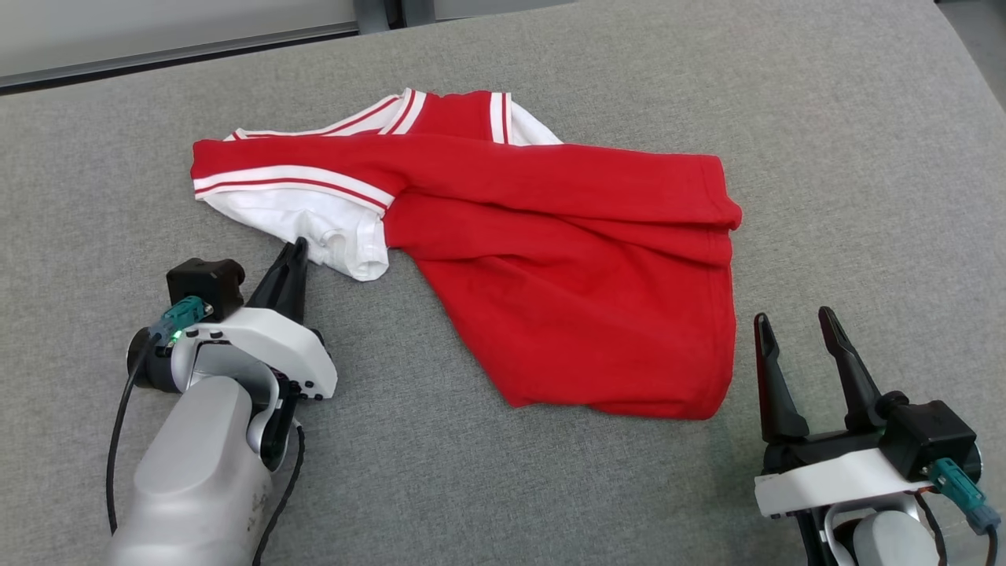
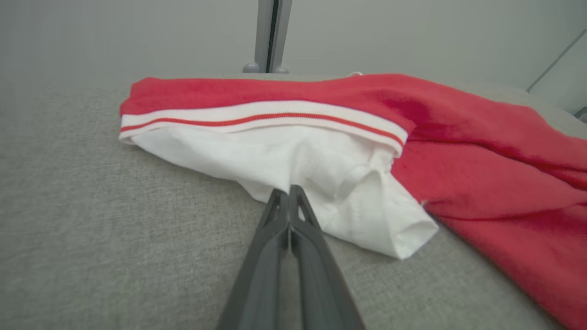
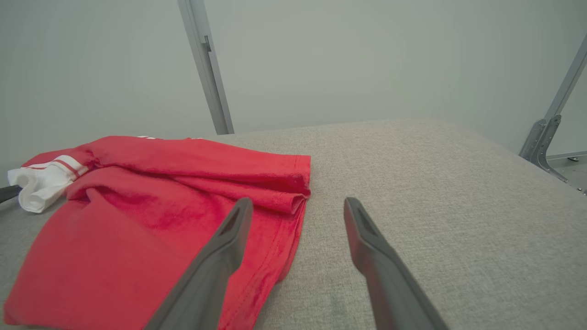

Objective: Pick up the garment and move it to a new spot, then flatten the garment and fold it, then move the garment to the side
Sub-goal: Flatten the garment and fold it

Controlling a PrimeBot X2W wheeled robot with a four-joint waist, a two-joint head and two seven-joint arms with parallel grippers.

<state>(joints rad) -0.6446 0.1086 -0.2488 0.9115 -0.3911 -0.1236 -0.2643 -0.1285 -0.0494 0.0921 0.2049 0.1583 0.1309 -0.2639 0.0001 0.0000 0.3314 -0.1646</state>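
Two grippers and one garment on a grey fabric-covered surface [image 1: 471, 487].

Count, near to far: the left gripper [image 1: 299, 247] at the near left, the right gripper [image 1: 794, 316] at the near right, and a single garment [image 1: 566, 259] lying between and beyond them, about mid-surface. A pale wall with a metal post [image 3: 206, 68] closes the far side.

Garment: a red top with white parts. Its nearest portion is a broad red panel, lying loosely folded and creased, with a hemmed edge on the right. Farther and to the left, a white sleeve [image 2: 321, 183] emerges from under a white band with a thin red stripe. Two more striped bands lie at the far edge. The whole garment rests flat on the surface.

Arms: the left arm reaches forward from the near left and lies low over the surface. Its two dark fingers are pressed together, and the tips appear to pinch the near edge of the white sleeve. The right arm sits at the near right with its fingers pointing away and spread wide, holding nothing. Its tips stand just beside the near right corner of the red panel.
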